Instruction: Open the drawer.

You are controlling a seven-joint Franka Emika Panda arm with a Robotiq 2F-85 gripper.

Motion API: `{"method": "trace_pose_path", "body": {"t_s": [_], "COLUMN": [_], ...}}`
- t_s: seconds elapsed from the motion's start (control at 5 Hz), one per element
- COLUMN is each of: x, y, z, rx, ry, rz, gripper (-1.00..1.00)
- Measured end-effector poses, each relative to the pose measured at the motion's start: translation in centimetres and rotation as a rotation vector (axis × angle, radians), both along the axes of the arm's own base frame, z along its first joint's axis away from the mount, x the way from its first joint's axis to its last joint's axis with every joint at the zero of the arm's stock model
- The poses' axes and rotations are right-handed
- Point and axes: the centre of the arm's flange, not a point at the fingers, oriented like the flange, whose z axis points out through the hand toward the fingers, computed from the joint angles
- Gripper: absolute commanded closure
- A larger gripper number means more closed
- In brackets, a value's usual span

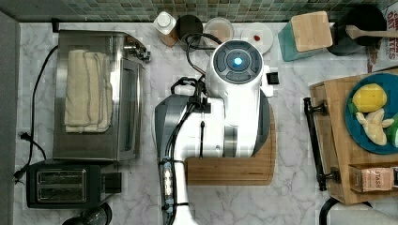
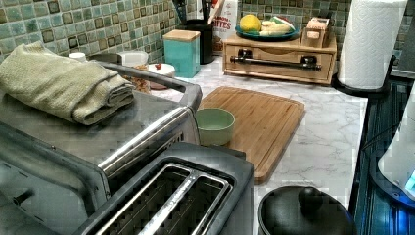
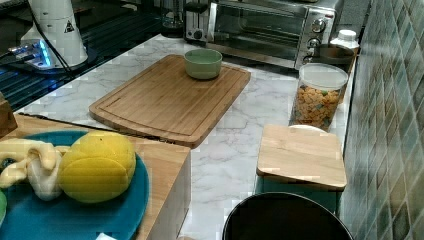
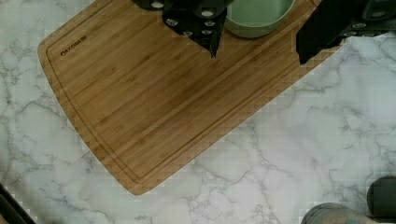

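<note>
Worktop [image 1: 291, 197] of white marble carries everything here. In the top view, going from its left edge, there is a toaster oven [image 1: 96, 93] with a folded towel [image 1: 88, 91] on its roof, and a black toaster [image 1: 63, 185] near the front left corner. In the middle lies a cutting board [image 1: 230, 169] of darker wood with rounded corners; the white arm [image 1: 234, 108] hangs over it and covers most of it. Along the back edge stand a white-capped bottle [image 1: 165, 22], some jars and a teal canister [image 1: 306, 35] with a wooden lid.

At the right edge of the worktop in the top view sits a light-wood box, and the drawer [image 1: 321, 136] is in its side that faces the cutting board. The long black bar handle [image 1: 315, 143] on two brackets runs along its front. In the left view the drawer [image 2: 279, 62] front lies flush with the box, so it is closed. On top of the box rests a blue plate [image 1: 359, 133] with a lemon [image 1: 369, 97].

The gripper [image 4: 257, 49] hovers above the cutting board [image 4: 154, 93], well apart from the drawer. The jaws are partly open and hold nothing; a green bowl [image 4: 258, 16] stands on the board just beyond them.
</note>
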Motion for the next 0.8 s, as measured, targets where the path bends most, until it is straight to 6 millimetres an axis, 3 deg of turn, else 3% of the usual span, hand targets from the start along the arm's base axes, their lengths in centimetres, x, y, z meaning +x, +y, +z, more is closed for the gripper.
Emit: {"method": "trace_pose_path", "body": {"t_s": [0.4,0.6,0.8], "x": [0.1,-0.2,-0.8], "y": [-0.2,-0.5,-1.0], "z": [-0.6,-1.3,-2.8], "rx": [0.0,0.007,0.02], "ry": [0.003,0.012,0.037], "rz": [-0.003,0.071,0.253], "gripper": [-1.0,-1.0,-1.0]}}
